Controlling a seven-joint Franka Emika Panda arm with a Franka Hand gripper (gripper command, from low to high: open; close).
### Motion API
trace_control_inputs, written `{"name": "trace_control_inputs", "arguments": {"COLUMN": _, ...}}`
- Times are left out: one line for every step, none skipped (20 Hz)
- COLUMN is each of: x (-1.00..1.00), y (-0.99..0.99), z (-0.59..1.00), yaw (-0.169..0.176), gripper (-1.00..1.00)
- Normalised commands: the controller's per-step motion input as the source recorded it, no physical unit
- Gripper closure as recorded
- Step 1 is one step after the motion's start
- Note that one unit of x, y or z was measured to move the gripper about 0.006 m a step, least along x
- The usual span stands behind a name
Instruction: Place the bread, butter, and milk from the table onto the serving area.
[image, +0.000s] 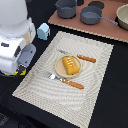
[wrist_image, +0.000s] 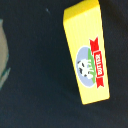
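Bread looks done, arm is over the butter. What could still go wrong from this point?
The butter lies slanted in the wrist view, so a descent without matching its angle might grip it corner to corner and lose it. The milk stands close beside the arm on the table; a swing could topple it. The bread fills the plate on the serving area, so the butter likely needs bare mat, clear of fork and knife.

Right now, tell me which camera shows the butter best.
The wrist view. The butter fills much of it, lying flat on the black table, with its yellow top and red label plain to see. In the exterior view I can find only a yellow sliver of the butter; the arm and gripper hide most of it.
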Motion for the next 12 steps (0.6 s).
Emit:
{"name": "trace_control_inputs", "arguments": {"x": -0.49, "y": -0.14, "z": -0.38, "yaw": 0.079, "gripper": -1.00}}
{"name": "trace_control_inputs", "arguments": {"x": -0.51, "y": -0.10, "z": -0.41, "yaw": 0.078, "gripper": -1.00}}
{"name": "trace_control_inputs", "arguments": {"x": -0.54, "y": -0.10, "z": -0.44, "yaw": 0.077, "gripper": -1.00}}
{"name": "trace_control_inputs", "arguments": {"x": -0.59, "y": -0.09, "z": -0.47, "yaw": 0.078, "gripper": -1.00}}
{"name": "trace_control_inputs", "arguments": {"x": -0.59, "y": -0.05, "z": -0.47, "yaw": 0.079, "gripper": -1.00}}
{"name": "trace_control_inputs", "arguments": {"x": -0.61, "y": 0.00, "z": -0.46, "yaw": 0.081, "gripper": -1.00}}
{"name": "trace_control_inputs", "arguments": {"x": -0.62, "y": 0.00, "z": -0.43, "yaw": 0.081, "gripper": -1.00}}
{"name": "trace_control_inputs", "arguments": {"x": -0.61, "y": 0.00, "z": -0.41, "yaw": 0.083, "gripper": -1.00}}
{"name": "trace_control_inputs", "arguments": {"x": -0.58, "y": 0.00, "z": -0.36, "yaw": 0.081, "gripper": -1.00}}
{"name": "trace_control_inputs", "arguments": {"x": -0.54, "y": 0.00, "z": -0.33, "yaw": 0.080, "gripper": -1.00}}
{"name": "trace_control_inputs", "arguments": {"x": -0.53, "y": 0.00, "z": -0.34, "yaw": 0.078, "gripper": -1.00}}
{"name": "trace_control_inputs", "arguments": {"x": -0.51, "y": 0.00, "z": -0.35, "yaw": 0.074, "gripper": -1.00}}
